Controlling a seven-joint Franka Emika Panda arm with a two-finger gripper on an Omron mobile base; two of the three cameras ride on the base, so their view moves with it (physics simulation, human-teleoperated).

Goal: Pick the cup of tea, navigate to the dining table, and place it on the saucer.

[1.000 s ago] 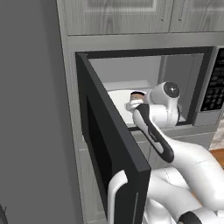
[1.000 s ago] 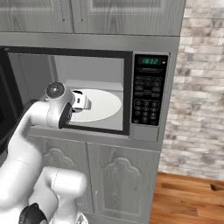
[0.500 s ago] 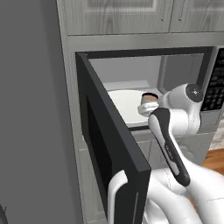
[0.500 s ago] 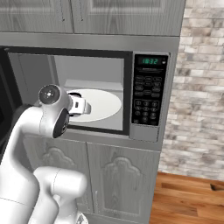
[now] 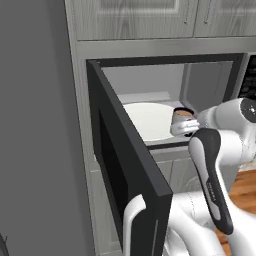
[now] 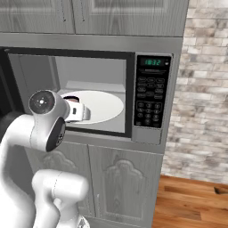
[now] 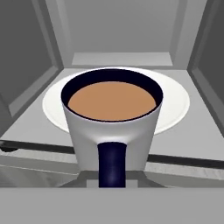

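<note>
Backing out of the open microwave, the arm has drawn the gripper from over the white plate to the oven's front edge. Its jaws stay clamped on the dark handle of the cup of tea, upright at the microwave's mouth. Green digits reading 1832 glow on the control panel.
</note>
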